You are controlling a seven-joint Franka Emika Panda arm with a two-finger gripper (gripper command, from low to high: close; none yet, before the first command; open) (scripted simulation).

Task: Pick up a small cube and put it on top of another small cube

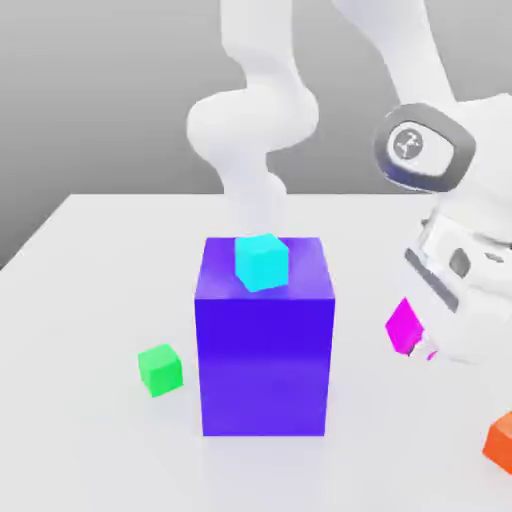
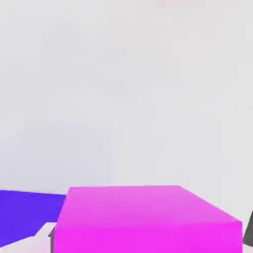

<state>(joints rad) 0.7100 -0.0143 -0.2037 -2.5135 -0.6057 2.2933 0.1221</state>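
I've got the magenta cube (image 1: 404, 325) pinched in my gripper (image 1: 415, 335), jaws closed tight against its sides and carrying it clear of the white table (image 1: 90, 300). In the exterior view the cube hangs in the air off the right side of the big blue-violet block (image 1: 265, 340), near it but not touching, at about the level of the block's upper half. My hand sits above and to the exterior view's right of the cube, tilted, with the white arm (image 1: 255, 130) curving up behind the block. From the hand view the magenta cube (image 2: 143, 217) looms right in front of me, its top face broad and flat, one pale fingertip (image 2: 42, 237) showing at its flank, and a sliver of the blue-violet block (image 2: 27, 207) peeking out beyond it. The green cube (image 1: 160, 369) rests on the table on the opposite side of the big block, toward the exterior view's left, well apart from what I'm holding. A cyan cube (image 1: 262, 262) sits on top of the blue-violet block, turned a little askew. An orange cube (image 1: 500, 440) lies on the table at the exterior view's lower right edge, partly cut off.
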